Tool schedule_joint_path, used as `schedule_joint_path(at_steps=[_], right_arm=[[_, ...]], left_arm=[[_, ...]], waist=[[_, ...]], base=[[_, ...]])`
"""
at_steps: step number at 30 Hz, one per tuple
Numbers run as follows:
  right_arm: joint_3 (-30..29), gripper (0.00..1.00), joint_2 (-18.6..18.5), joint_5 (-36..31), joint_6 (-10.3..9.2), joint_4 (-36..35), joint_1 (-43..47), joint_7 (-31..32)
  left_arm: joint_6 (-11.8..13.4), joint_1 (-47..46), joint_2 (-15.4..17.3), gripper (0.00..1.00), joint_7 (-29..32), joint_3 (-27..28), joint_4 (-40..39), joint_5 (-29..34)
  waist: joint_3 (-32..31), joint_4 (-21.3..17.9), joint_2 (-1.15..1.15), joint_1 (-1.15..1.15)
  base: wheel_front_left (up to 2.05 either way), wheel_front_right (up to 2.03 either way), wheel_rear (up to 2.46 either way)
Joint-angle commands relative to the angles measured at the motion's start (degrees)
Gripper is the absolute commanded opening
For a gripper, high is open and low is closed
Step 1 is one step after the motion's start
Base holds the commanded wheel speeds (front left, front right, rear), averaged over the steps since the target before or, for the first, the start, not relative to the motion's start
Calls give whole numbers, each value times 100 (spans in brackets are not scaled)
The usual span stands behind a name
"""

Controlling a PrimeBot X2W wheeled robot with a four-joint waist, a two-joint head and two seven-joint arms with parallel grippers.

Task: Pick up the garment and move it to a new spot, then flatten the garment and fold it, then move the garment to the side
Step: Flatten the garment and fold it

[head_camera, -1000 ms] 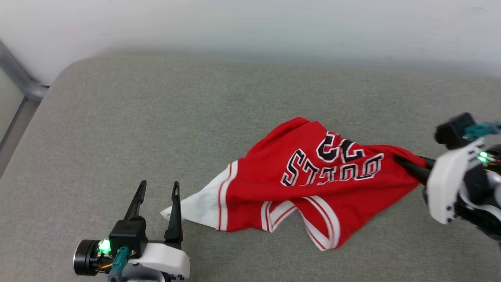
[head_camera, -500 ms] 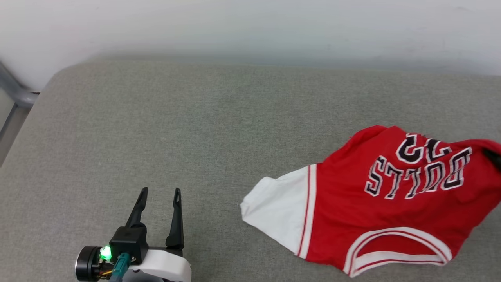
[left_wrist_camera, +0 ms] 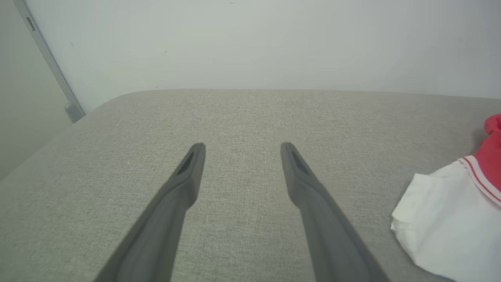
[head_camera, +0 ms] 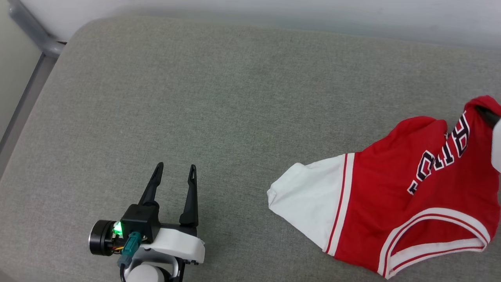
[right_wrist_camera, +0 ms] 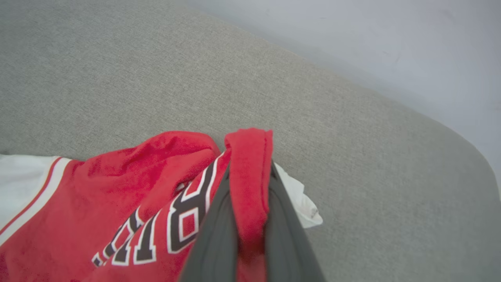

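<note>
The garment (head_camera: 411, 203), a red jersey with a white sleeve and black white-outlined lettering, lies rumpled at the right of the grey cushion. Its white sleeve points left and the striped neckline lies at the lower right. My right gripper (head_camera: 488, 116) sits at the right edge, shut on a raised red fold of the shirt. In the right wrist view the gripper (right_wrist_camera: 250, 166) pinches that red fold between its dark fingers, with the garment (right_wrist_camera: 129, 188) spreading left. My left gripper (head_camera: 175, 169) rests open at the lower left, well clear of the sleeve. In the left wrist view the gripper (left_wrist_camera: 242, 147) holds nothing, and the garment's white sleeve (left_wrist_camera: 450, 227) lies to its right.
The wide grey fabric cushion (head_camera: 219, 102) has a rounded corner at the upper left. A pale wall (left_wrist_camera: 250, 43) runs behind it. A grey metal rail (head_camera: 33, 27) stands beside the cushion's left corner.
My right gripper has dragged the garment rightward, away from the left gripper, and the lettering has turned and bunched up. The head view has shifted. The left gripper stays open in place.
</note>
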Motion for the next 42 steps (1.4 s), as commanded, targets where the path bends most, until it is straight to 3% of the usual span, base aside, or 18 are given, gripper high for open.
schedule_joint_path(at_steps=[1,9,13,16,17,18,19,26,31,37,42], right_arm=[[274,0,172,-214,-4,329,-351,-95],[1172,0,1043,-552,-4,2402,-1054,-557],[1606,0,1223,-406,-2,2923,-1016,-967],[1891,0,1124,-302,0,2976,-1053,-1475],[1932,12,1076,-253,-2,2950,-1066,-1708],[1956,90,1035,-201,-3,2915,-1065,-1944],[1978,100,1012,-147,-4,2865,-1053,-2169],[1896,100,843,14,-4,2356,-656,-3447],[1618,100,904,-115,-4,1935,-213,-3973],[915,100,1174,-648,-4,1215,641,-4458],[347,100,1637,-1293,-4,589,1353,-4604]], left_arm=[[-27,-112,-15,100,-14,1,34,27],[-55,-223,-59,100,-14,6,86,46],[-35,-200,-67,100,-14,26,89,62],[-34,-136,-68,100,-14,93,110,95],[-51,-115,-67,100,-14,111,120,106],[-66,-102,-66,100,-14,131,119,131],[-76,-86,-59,100,-14,156,124,141],[-199,-171,89,100,-14,355,92,193],[-336,-405,251,100,-14,467,52,208],[-775,-1098,547,100,37,422,343,-15],[-971,-1836,902,100,670,47,474,-246]], waist=[[227,212,0,0],[329,308,0,0],[259,234,0,0],[142,89,0,0],[90,39,0,0],[32,-11,0,0],[-29,-67,0,0],[-417,-420,0,0],[-557,-568,0,0],[-651,-713,0,0],[-636,-830,0,0]], base=[[0,0,0],[0,0,0],[0,0,0],[0,0,0],[0,0,0],[0,0,0],[0,0,0],[0,0,0],[0,0,0],[0,0,0],[0,0,0]])
